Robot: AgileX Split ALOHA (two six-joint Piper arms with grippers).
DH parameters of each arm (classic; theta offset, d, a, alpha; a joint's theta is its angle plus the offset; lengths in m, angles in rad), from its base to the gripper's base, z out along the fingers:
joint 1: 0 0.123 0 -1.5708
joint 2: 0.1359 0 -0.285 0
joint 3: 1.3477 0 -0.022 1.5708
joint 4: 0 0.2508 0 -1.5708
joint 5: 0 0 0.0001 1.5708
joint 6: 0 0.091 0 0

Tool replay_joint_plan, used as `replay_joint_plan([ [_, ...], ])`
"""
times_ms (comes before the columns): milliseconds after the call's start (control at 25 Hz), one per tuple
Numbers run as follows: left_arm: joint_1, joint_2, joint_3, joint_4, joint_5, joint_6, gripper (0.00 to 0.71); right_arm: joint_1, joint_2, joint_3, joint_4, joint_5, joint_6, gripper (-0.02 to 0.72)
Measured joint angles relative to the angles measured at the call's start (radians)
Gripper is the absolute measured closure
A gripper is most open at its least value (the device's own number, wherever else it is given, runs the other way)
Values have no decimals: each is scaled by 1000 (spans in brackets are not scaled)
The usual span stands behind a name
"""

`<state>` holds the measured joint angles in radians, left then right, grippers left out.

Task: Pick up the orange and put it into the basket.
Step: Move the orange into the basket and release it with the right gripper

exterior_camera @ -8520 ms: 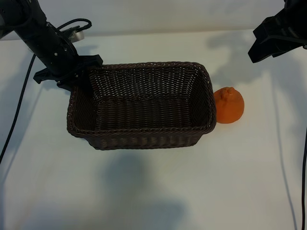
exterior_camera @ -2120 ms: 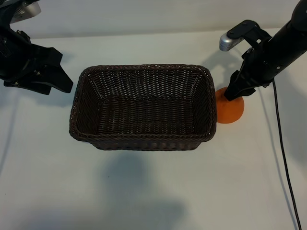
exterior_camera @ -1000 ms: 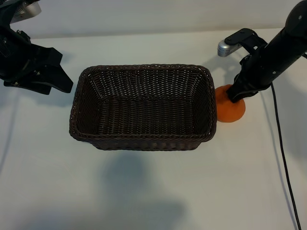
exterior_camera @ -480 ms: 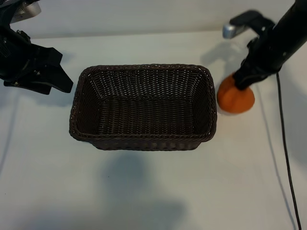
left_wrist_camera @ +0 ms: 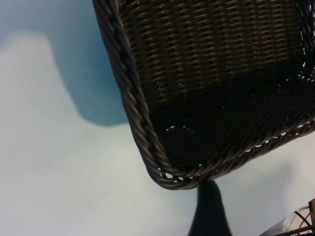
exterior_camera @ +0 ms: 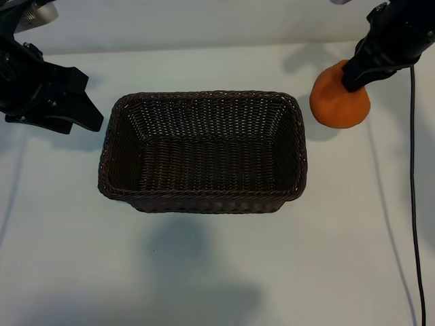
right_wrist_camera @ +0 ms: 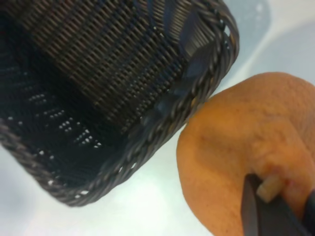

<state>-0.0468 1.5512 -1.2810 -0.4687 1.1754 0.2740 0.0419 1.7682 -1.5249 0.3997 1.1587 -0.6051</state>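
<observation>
The right gripper was nearly shut, pinched on the knobby stem end of the orange. In the right wrist view its dark fingertips closed around the pale stem nub, with the bulk of the orange hanging below them. The orange was held clear of the worktop, out beyond the right end of the basket and not over its opening. A soft shadow lay on the surface just beside the fruit. From the wrist camera the orange appeared next to the basket's braided rim, but whether they touched could not be told there; the exterior view showed a gap between them.

The left gripper was parked off the left end of the basket, near its far left corner, with its jaws standing wide and holding nothing. Its wrist view looked down on one rounded corner of the basket and the woven inside wall, with one dark fingertip showing at the frame's edge.

The basket sat square in the middle of the worktop, with nothing inside it. The worktop was plain white and matte, carrying broad blurred shadows in front of the basket and under each arm. A thin black cable trailed down the right side. Behind the worktop rose a bare pale wall.
</observation>
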Motion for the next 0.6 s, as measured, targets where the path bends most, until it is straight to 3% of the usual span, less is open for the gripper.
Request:
replay_joint_plan([
  [320, 0, 0, 0, 0, 0, 0, 166, 4, -14, 0, 48, 18, 40, 653],
  [600, 0, 0, 0, 0, 0, 0, 166, 105, -14, 0, 66, -3, 42, 653],
])
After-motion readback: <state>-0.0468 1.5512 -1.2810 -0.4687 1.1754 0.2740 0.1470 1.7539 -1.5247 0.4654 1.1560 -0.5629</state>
